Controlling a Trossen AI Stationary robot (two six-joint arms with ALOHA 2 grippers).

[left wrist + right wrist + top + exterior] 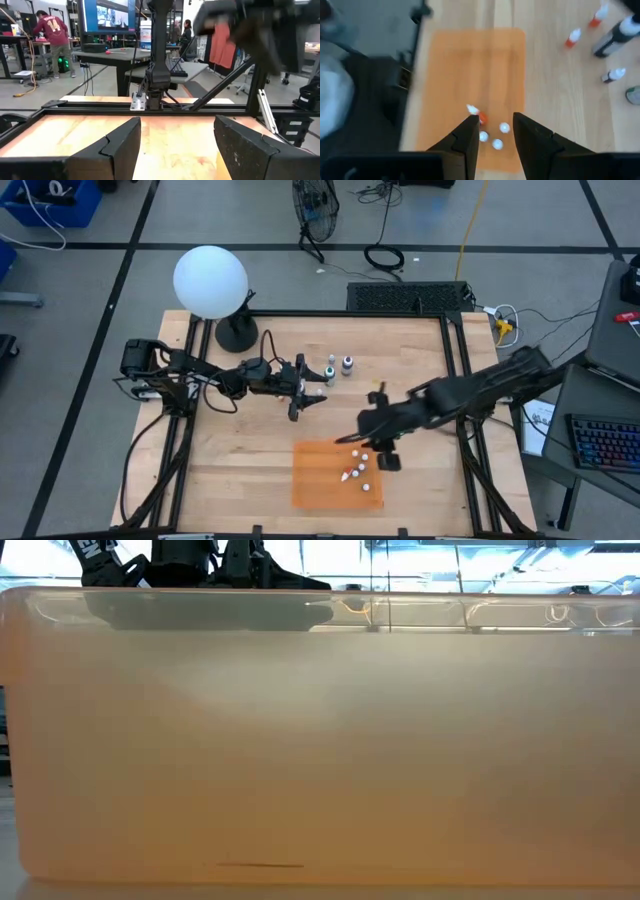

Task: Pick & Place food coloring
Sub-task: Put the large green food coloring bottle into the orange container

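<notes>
Several small dropper bottles (357,468) already lie on the orange mat (320,480), beneath the right gripper (496,131), whose fingers stand apart, empty. A few bottles (338,367) remain near the left gripper (305,393), open and empty.

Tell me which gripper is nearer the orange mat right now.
Right. The right gripper hangs over the orange mat, above the small bottles on it; the left gripper is off it, near the table's middle.
</notes>
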